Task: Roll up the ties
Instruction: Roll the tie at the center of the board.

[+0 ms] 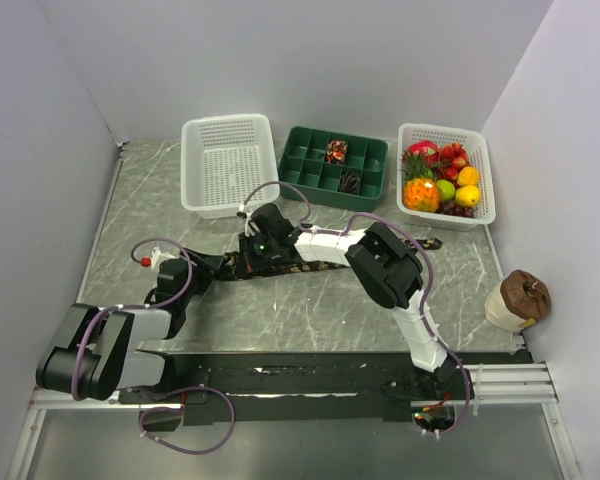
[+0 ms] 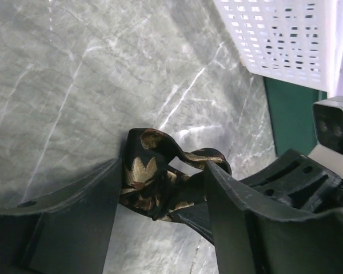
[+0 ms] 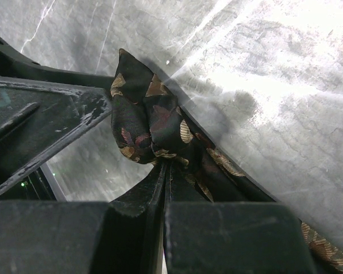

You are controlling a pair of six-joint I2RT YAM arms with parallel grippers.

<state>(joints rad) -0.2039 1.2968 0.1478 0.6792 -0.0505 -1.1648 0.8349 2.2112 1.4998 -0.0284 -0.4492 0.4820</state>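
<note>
Lying where: the tie [image 1: 315,265] stretches flat across the middle of the table [image 1: 280,320], and one tip points toward the right edge.
Look of it: long, thin, black-brown cloth with little tan leaf shapes on it.
Left end: this end of the tie is folded up into a small lumpy bunch.
Right side: the right gripper [image 3: 166,165] has its fingers pressed tight together, pinching the bunch.
Left side: the left gripper [image 2: 163,171] has its fingers spread apart, one on each side of the same bunch. The cloth touches one finger.
Both together: the two grippers are very close, tips almost meeting at the bunch.
Far edge: two rolled ties [image 1: 336,151], one reddish and one dark, sit in separate boxes of the green tray [image 1: 305,145].
</note>
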